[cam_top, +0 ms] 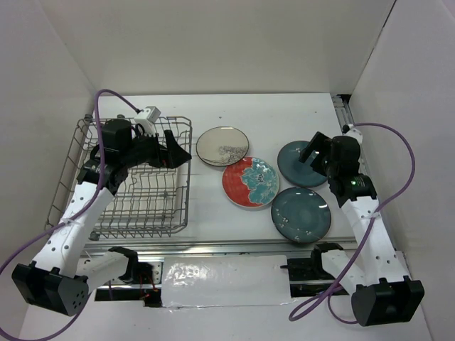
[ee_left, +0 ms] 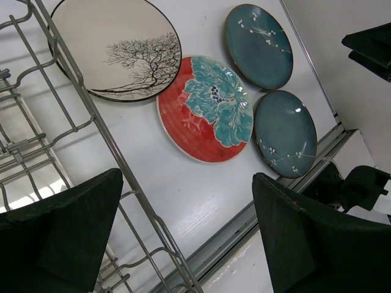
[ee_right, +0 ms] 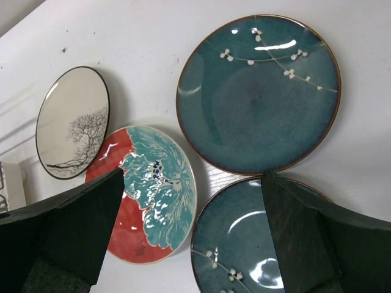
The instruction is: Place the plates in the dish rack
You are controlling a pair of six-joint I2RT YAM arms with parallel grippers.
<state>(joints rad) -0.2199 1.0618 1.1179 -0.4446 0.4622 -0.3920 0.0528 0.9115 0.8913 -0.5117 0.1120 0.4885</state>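
Grey wire dish rack point(cam_top: 135, 206) holds nothing; four round ceramic plates point(cam_top: 250, 183) lie flat on the desk. My right hand point(cam_top: 311, 153), fingers apart, should slide under the far teal plate's point(ee_right: 259, 93) rim. My left hand point(cam_top: 167, 148) is also apart.

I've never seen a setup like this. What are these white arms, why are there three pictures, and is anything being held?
These are two robot arms bolted to a table. One picture looks down from above; the other two come from cameras on each wrist, so the dark shapes at their lower corners are the fingers. The left gripper hangs over the dish rack, the right gripper over the far teal plate. Both are open and hold nothing. The cream plate, red plate and near teal plate also lie flat on the table.
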